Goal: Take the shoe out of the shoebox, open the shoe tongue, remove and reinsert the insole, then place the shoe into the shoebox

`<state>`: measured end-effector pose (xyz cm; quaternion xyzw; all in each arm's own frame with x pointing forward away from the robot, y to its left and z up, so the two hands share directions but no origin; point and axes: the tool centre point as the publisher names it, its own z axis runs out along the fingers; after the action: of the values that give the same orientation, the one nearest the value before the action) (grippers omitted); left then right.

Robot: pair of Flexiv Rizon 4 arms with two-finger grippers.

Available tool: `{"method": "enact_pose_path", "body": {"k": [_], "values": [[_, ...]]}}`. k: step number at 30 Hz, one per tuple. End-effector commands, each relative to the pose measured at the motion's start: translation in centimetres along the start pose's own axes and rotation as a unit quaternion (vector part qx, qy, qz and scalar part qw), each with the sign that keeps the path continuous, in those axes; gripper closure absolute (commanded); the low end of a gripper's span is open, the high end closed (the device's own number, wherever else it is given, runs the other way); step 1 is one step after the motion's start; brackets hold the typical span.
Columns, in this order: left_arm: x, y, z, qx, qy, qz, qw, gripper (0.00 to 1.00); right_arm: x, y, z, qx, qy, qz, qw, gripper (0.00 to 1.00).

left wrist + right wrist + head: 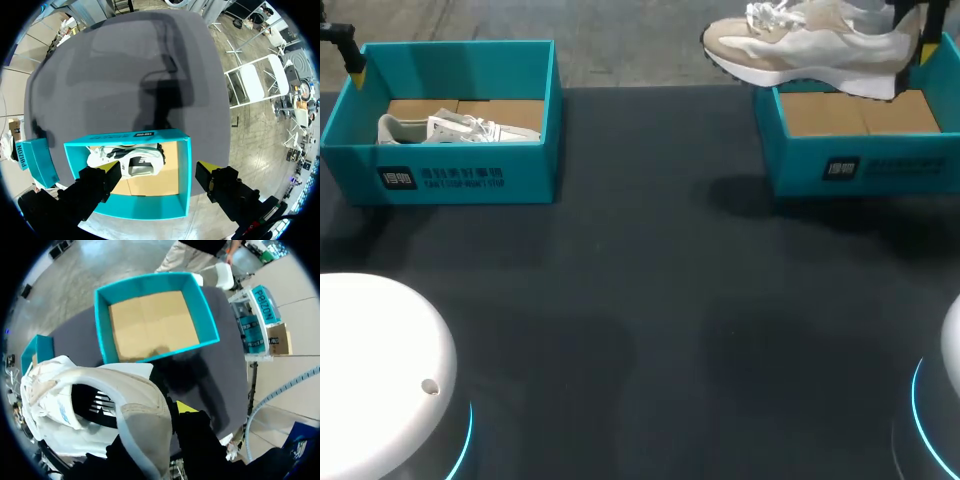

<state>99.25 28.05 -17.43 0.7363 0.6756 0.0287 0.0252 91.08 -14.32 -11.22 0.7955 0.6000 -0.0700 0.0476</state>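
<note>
Right gripper point(170, 412) pinches the shoe point(810, 45) by its heel alone, so it may sag and slip; left gripper point(157, 175) gapes wide.

Dark table point(640, 300), left shoebox point(450, 178) on its far left, right shoebox point(880, 168) far right, both teal

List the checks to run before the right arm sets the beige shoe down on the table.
1. Grip of right pincer on beige shoe: ok, shut on the heel.
2. Shoe clear of right shoebox: ok, held above its rim.
3. That box empty: ok, only cardboard floor shows.
4. Idle left pincer: ok, open above left shoebox, holding nothing.
5. Second, white shoe: ok, lying inside the left shoebox.
6. State of insole: cannot tell, shoe opening too dark.
</note>
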Motion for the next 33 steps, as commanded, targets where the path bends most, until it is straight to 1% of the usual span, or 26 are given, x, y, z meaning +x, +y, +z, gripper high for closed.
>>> {"method": "enact_pose_path", "body": {"k": [1,7,11,12,14,16,20,21,22,24,27,33], "values": [[0.0,-0.1,-0.1,0.0,0.002,0.0,1.0,0.0,1.4,-2.1,0.4,-0.167,-0.014,-0.023,0.986,1.0],[0.0,-0.1,-0.1,0.0,0.002,0.0,1.0,0.0,3.3,-5.7,1.7,-0.175,0.0,-0.05,0.983,1.0],[0.0,-0.1,-0.1,0.0,0.002,0.0,1.0,0.0,4.5,-8.3,2.8,-0.179,0.007,-0.035,0.983,1.0],[0.0,-0.1,-0.1,0.0,0.002,0.0,1.0,0.0,4.9,-8.9,3.2,-0.177,-0.002,-0.027,0.984,1.0],[0.0,-0.1,-0.1,0.0,0.002,0.0,1.0,0.0,5.6,-10.1,3.9,-0.177,0.019,-0.029,0.984,1.0],[0.0,-0.1,-0.1,0.0,0.002,0.0,1.0,0.0,6.4,-11.2,4.8,-0.174,0.01,-0.023,0.984,1.0],[0.0,-0.1,-0.1,0.0,0.002,0.0,1.0,0.0,8.3,-13.4,6.8,-0.163,0.012,-0.014,0.986,1.0],[0.0,-0.1,-0.1,0.0,0.002,0.0,1.0,0.0,8.7,-13.7,7.1,-0.159,0.011,-0.014,0.987,1.0],[0.0,-0.1,-0.1,0.0,0.002,0.0,1.0,0.0,9.5,-14.2,7.8,-0.152,-0.005,-0.012,0.988,1.0],[0.0,-0.1,-0.1,0.0,0.002,0.0,1.0,0.0,10.4,-15.0,8.7,-0.146,0.01,-0.014,0.989,1.0],[0.0,-0.1,-0.1,0.0,0.002,0.0,1.0,0.0,11.5,-15.9,9.7,-0.138,0.014,-0.004,0.99,1.0],[0.0,-0.1,-0.1,0.0,0.002,0.0,1.0,0.0,11.5,-15.9,9.7,-0.138,0.014,-0.004,0.99,1.0]]}}
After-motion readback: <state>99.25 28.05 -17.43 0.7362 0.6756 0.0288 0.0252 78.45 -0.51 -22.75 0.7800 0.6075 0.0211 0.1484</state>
